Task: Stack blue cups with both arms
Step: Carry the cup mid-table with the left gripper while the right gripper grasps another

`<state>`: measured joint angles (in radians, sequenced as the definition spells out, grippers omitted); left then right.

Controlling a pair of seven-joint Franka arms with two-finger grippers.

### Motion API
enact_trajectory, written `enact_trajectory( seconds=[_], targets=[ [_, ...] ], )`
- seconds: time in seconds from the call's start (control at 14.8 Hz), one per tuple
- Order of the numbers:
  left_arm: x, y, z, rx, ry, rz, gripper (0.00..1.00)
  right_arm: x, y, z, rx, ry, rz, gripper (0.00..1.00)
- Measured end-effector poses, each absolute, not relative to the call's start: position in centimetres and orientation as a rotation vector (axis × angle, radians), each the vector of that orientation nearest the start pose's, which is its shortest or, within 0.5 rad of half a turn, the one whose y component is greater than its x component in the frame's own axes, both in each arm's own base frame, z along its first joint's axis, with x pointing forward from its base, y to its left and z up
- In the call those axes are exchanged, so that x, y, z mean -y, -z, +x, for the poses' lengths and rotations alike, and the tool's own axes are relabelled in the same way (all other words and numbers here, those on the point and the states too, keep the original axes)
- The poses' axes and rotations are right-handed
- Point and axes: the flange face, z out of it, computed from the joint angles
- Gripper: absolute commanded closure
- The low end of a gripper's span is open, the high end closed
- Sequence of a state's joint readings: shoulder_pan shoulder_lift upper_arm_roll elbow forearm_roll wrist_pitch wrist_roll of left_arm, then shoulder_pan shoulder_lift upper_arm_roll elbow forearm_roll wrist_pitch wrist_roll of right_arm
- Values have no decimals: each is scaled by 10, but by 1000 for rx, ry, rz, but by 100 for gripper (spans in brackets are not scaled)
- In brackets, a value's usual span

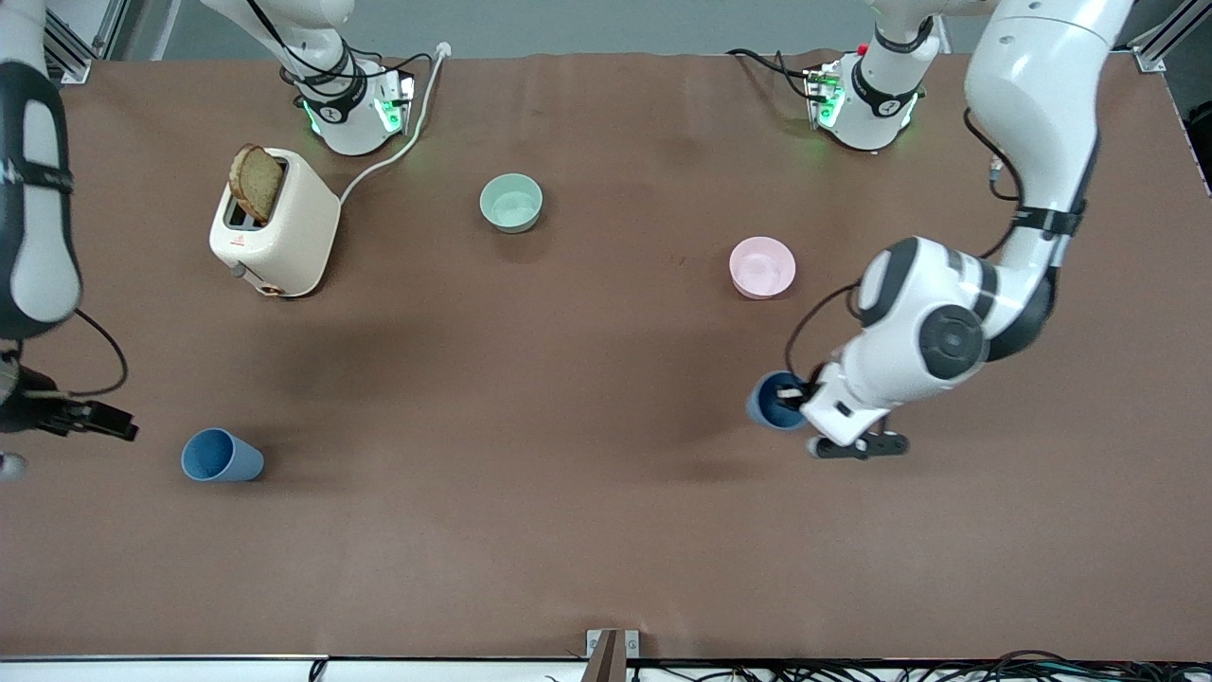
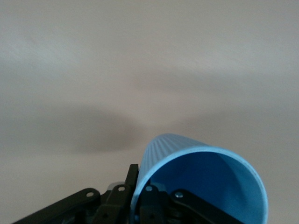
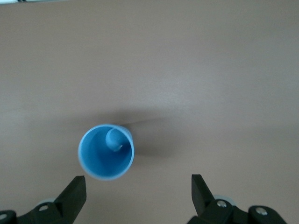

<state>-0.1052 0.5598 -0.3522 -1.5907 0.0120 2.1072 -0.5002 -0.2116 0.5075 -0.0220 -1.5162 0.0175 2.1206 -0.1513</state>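
One blue cup point(image 1: 221, 456) stands upright toward the right arm's end of the table. In the right wrist view it point(image 3: 106, 151) is seen from above, mouth up. My right gripper point(image 1: 121, 428) is open and empty, up in the air beside this cup; its fingers point(image 3: 74, 195) are wide apart. My left gripper point(image 1: 793, 396) is shut on the rim wall of the second blue cup point(image 1: 775, 400), with one finger point(image 2: 133, 173) outside the cup point(image 2: 205, 179) and the other inside. I cannot tell whether this cup touches the table.
A cream toaster point(image 1: 275, 227) with a bread slice stands near the right arm's base, its cable running to the table edge. A pale green bowl point(image 1: 511, 202) sits mid-table. A pink bowl point(image 1: 762, 266) sits farther from the front camera than the held cup.
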Motion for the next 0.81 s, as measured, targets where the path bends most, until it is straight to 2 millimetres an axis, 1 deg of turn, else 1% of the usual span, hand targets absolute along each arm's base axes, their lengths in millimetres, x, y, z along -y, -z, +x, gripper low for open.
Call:
enact_trajectory(
  seconds=[0.14, 0.27, 0.34, 0.41, 0.47, 0.54, 0.61, 0.68, 0.74, 0.81],
  targets=[
    [337, -313, 606, 236, -181, -3273, 100, 161, -336, 694, -140, 137, -3145, 2],
    [403, -292, 578, 306, -157, -3255, 99, 160, -303, 699, -153, 143, -3126, 3],
    [430, -279, 565, 328, -139, -3249, 99, 160, -291, 700, -156, 143, -3121, 3],
    [452, -266, 552, 346, -122, -3252, 99, 160, -280, 700, -160, 146, -3119, 5],
    [470, -252, 541, 362, -112, -3262, 96, 161, -269, 700, -163, 155, -3117, 8],
    [481, -239, 534, 378, -111, -3270, 88, 161, -261, 698, -165, 164, -3117, 13],
    [486, -228, 531, 389, -113, -3276, 66, 161, -253, 695, -166, 170, -3116, 29],
    [487, -221, 532, 398, -114, -3281, 9, 160, -247, 693, -165, 166, -3116, 46],
    [485, -220, 536, 409, -108, -3285, 0, 160, -245, 691, -164, 162, -3116, 64],
    [482, -223, 541, 422, -95, -3290, 0, 159, -244, 691, -163, 160, -3115, 79]
  ],
)
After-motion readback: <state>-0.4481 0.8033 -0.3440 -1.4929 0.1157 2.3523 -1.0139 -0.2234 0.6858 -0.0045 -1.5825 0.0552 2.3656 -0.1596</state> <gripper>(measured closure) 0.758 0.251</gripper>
